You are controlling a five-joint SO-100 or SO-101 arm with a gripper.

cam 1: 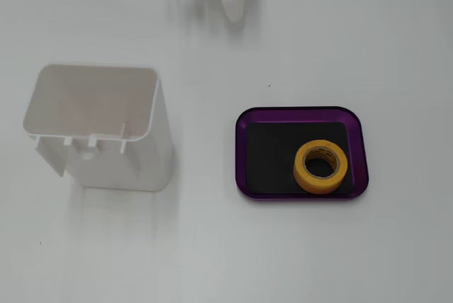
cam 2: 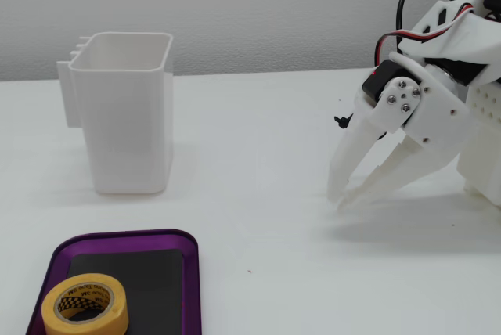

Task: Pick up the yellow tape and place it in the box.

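Down on the black floor of the box (cam 1: 304, 115) lies the yellow tape (cam 1: 322, 168), flat on its side, tucked toward the tray's lower-right corner in the top-down fixed view, core ring facing up. Over in the side-on fixed view the gripper (cam 2: 341, 196) hangs well away, tips angled down at the white table (cam 2: 258, 194), fingers nearly closed and holding nothing. Beside the tray stands a tall white container (cam 2: 129, 112), upright and open-topped.
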